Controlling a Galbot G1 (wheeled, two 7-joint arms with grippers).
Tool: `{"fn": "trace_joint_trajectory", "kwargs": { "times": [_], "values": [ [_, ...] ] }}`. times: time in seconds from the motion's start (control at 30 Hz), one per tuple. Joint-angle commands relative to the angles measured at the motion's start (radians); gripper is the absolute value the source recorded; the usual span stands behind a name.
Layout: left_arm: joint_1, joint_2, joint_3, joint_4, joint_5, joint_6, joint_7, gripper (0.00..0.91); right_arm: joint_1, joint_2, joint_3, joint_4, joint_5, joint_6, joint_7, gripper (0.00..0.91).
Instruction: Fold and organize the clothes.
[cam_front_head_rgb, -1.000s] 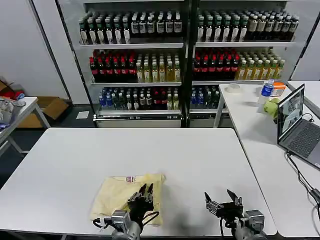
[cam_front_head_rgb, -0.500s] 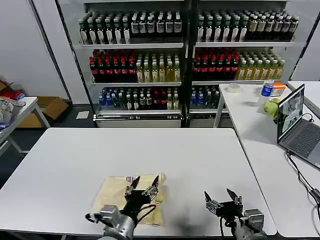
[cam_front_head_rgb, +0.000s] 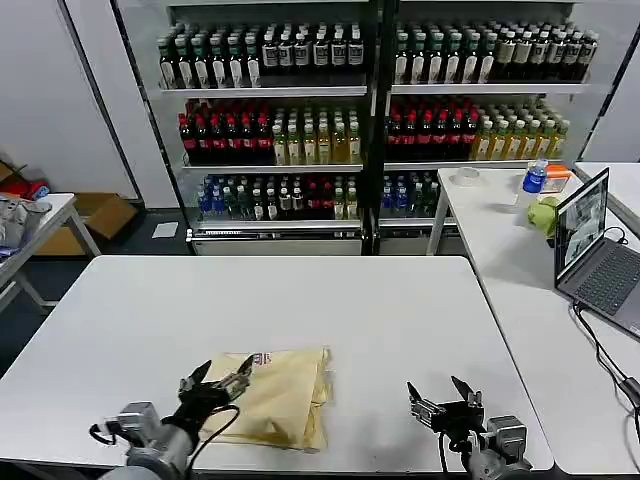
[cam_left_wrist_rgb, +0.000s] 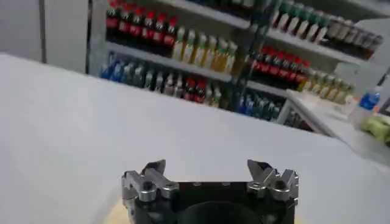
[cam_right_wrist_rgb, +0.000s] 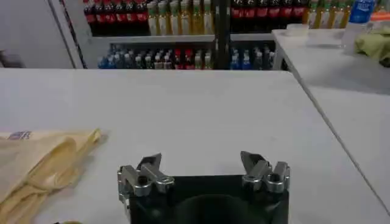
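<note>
1. Clothes (cam_front_head_rgb: 277, 392): one pale cream-yellow garment lies folded into a rough rectangle on the white table (cam_front_head_rgb: 300, 300), near the table's front edge and left of its middle.
2. Its small white neck label (cam_front_head_rgb: 262, 358) with reddish print sits at the garment's far edge, facing up.
3. In the right wrist view the garment (cam_right_wrist_rgb: 36, 164) shows a soft rolled fold along its side, flat on the table.
4. Left gripper (cam_front_head_rgb: 213, 381) hovers at the garment's left front corner, fingers spread apart and empty; in the left wrist view (cam_left_wrist_rgb: 210, 171) both fingers stand apart with bare table between them.
5. Right gripper (cam_front_head_rgb: 440, 397) waits low over the table, to the right of the garment and apart from it, fingers parted and holding nothing; its wrist view (cam_right_wrist_rgb: 203, 166) shows the same gap.
6. Beyond the table's far edge stand shelves of bottled drinks (cam_front_head_rgb: 300, 120).
7. A laptop (cam_front_head_rgb: 597, 250) rests open on the adjoining table to the right of the garment's table.
</note>
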Motion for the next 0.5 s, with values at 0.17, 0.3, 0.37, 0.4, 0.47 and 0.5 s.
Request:
{"fn": "trace_joint_trajectory", "kwargs": {
  "times": [0.17, 0.3, 0.37, 0.4, 0.47, 0.5],
  "values": [
    [0.041, 0.049, -0.234, 0.117, -0.198, 0.085, 0.2, 0.907, 0.007, -0.005, 0.001, -0.006, 0.005, 0.003, -0.001, 0.907],
    [0.035, 0.044, -0.226, 0.165, -0.205, 0.086, 0.24, 0.907, 0.006, -0.008, 0.005, -0.004, 0.008, 0.003, -0.002, 0.907],
    [0.028, 0.041, -0.22, 0.189, -0.215, 0.086, 0.26, 0.907, 0.004, -0.01, 0.009, -0.004, 0.009, 0.003, -0.002, 0.907],
    [0.024, 0.039, -0.217, 0.201, -0.218, 0.086, 0.267, 0.907, 0.004, -0.011, 0.01, -0.003, 0.009, 0.003, -0.002, 0.907],
    [0.017, 0.036, -0.211, 0.214, -0.225, 0.086, 0.281, 0.907, 0.002, -0.012, 0.013, -0.002, 0.01, 0.003, -0.002, 0.907],
    [0.012, 0.034, -0.207, 0.23, -0.226, 0.086, 0.287, 0.907, 0.002, -0.013, 0.014, -0.001, 0.01, 0.003, -0.002, 0.907]
  ]
}}
